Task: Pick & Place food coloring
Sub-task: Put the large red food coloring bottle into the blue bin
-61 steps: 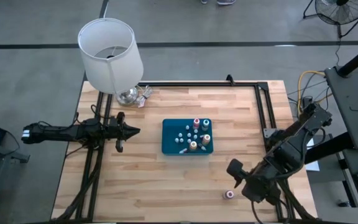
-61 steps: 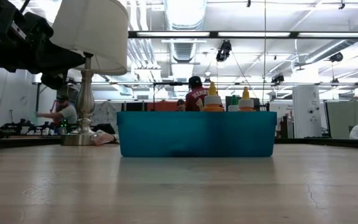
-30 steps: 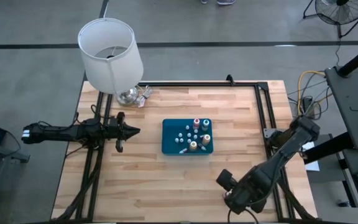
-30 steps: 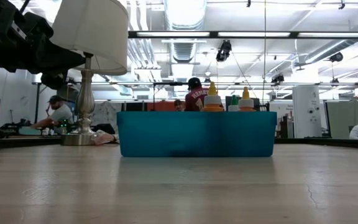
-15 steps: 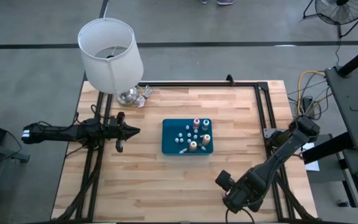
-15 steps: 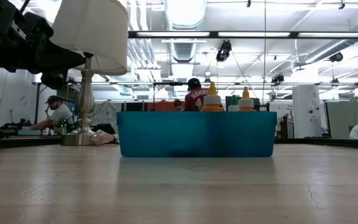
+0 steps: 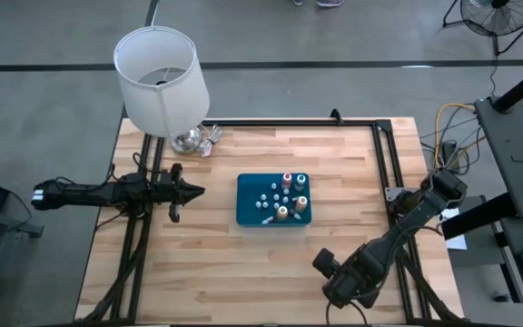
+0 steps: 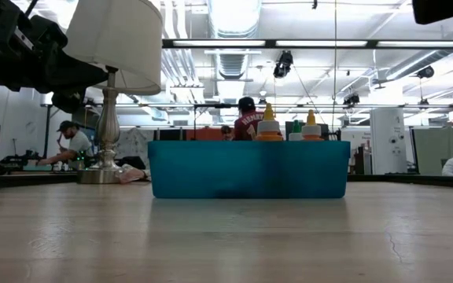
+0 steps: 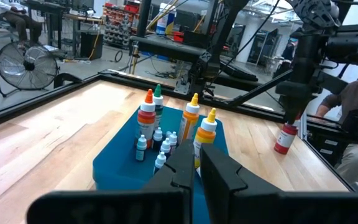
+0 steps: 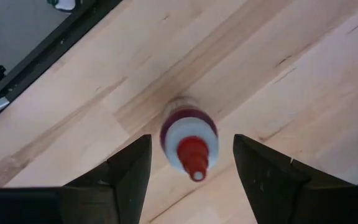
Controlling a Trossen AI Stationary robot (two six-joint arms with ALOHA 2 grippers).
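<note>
right gripper (image 10: 191, 168) hangs spread around a red-capped food coloring bottle (image 10: 189, 142) upright on the table (image 7: 243, 263); left gripper (image 9: 194, 165) pressed together, facing the blue tray (image 9: 120, 165).

No text, label, brand, number or sign can be read in any of the views, except large dark letters, roughly "GE", on the white top of the person at the far right of the low view. The person in the red shirt (image 8: 248, 122) far behind the table shows pale lettering across the back, but it is too small and blurred to make out. The bottles in the blue tray (image 9: 120, 163) and the lone red-capped bottle (image 10: 189, 140) show no legible print.
</note>
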